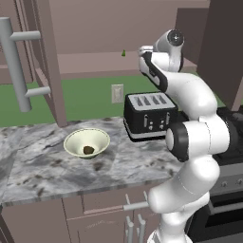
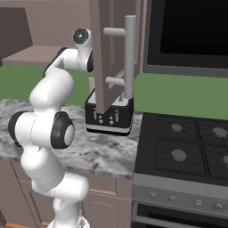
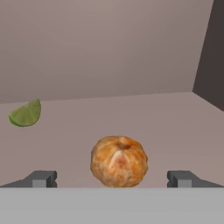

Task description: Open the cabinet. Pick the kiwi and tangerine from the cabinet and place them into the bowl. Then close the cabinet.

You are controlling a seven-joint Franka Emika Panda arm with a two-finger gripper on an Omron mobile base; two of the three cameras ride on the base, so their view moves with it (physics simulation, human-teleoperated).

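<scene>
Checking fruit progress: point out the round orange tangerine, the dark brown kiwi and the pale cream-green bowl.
round orange tangerine [image 3: 119, 161]: hand view, middle of its peel.
dark brown kiwi [image 1: 88, 150]: left base view, its top.
pale cream-green bowl [image 1: 72, 140]: left base view, inner wall.

The arm [image 1: 194, 142] is glossy white, built of fat rounded segments joined by dark, near-black rings and caps. A round dark cap with a pale centre sits at its topmost joint [image 1: 174, 38]. Two small dark grey fingers [image 3: 41, 178] have blocky, squared tips.
</scene>
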